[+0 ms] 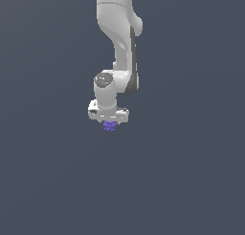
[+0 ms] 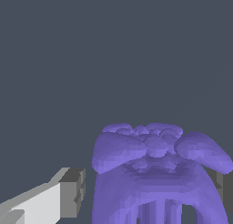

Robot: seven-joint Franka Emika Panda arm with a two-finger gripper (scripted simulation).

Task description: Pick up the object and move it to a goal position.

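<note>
Grape-like object (image 2: 157,173), a violet bead cluster, sits between the 2 fingers of the gripper (image 1: 109,122), directly under the white hand. One pad (image 2: 73,192) stands slightly off its side, so whether it is clamped I cannot tell. It looks light and lumpy (probably rigid); squeeze across the widest middle. Plain grey ground (image 1: 191,181) spreads all around.

Around the work you have only a flat, dark slate-grey surface (image 1: 191,181), uniform in tone across the exterior view. You see the same plain grey field (image 2: 113,50) in the wrist view. No edge, seam or marking shows on it in either picture.
</note>
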